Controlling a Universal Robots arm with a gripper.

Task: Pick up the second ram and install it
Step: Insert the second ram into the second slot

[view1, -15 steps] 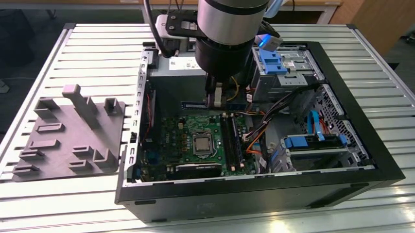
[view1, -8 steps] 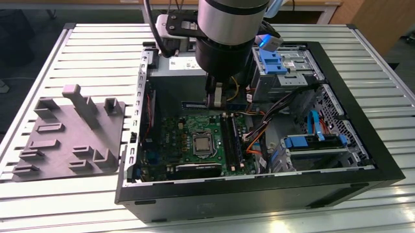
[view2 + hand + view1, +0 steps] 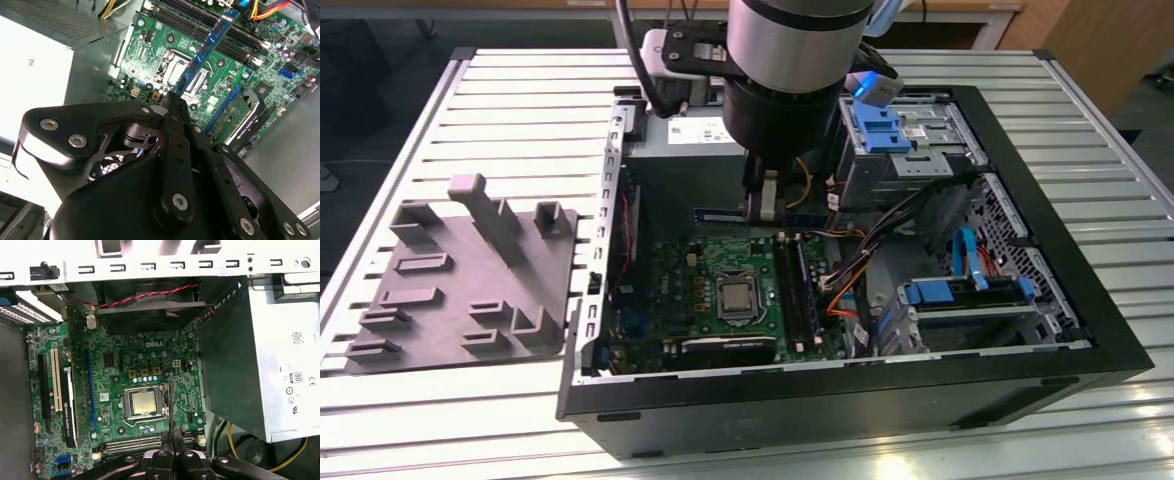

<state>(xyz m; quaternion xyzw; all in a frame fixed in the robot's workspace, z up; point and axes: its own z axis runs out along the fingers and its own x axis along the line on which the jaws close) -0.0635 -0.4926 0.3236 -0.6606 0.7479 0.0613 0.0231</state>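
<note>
Between the closed fingertips of the claw (image 3: 172, 100) sits the second ram (image 3: 205, 50), a slim blue-green stick clamped near its middle, one free length reaching out over the motherboard (image 3: 150, 55) in the second wrist view. In the first wrist view the stick (image 3: 171, 400) shows edge-on as a thin dark line rising from the claw (image 3: 173, 440), just beside the silver processor socket (image 3: 143, 403). In the exterior view the ram (image 3: 720, 213) lies level under the arm, raised over the far edge of the board (image 3: 680, 270) and apart from the long black memory slots (image 3: 794, 290), which run near to far on the socket's side toward the exterior view's right. Just beyond the stick stands the grey power supply (image 3: 674, 150), filling the far corner of the open black computer case (image 3: 854, 385). An expansion card (image 3: 727, 350) lies along the board's near edge. Outside the case, toward the exterior view's left, a grey moulded tray (image 3: 454, 290) rests on the slatted metal bench (image 3: 520, 100).
</note>
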